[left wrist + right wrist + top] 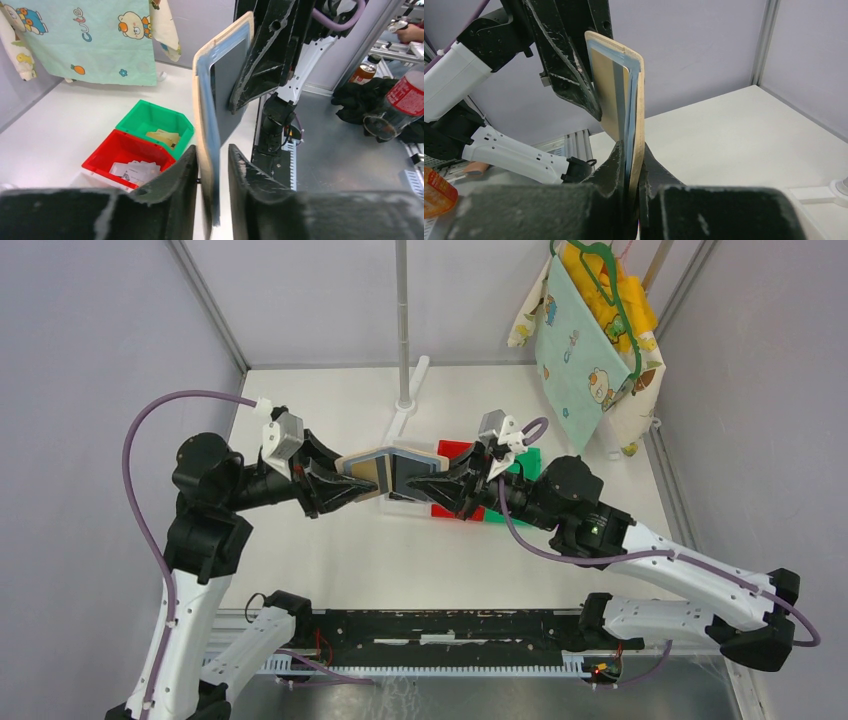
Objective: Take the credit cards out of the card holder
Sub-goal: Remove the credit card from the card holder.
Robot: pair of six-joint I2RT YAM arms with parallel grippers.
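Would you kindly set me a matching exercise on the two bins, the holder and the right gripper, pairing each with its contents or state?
1. red bin
2. green bin
3. holder
4. right gripper

A. contains a gold card
B. shut on the holder's edge
C. contains pale cards
D. held in the air between the arms

Pairs: 1-C, 2-A, 3-D, 4-B.

We record a green bin beside a red bin on the white table. A cartoon-printed cloth hangs at the far right corner. A metal pole stands upright at the rear.
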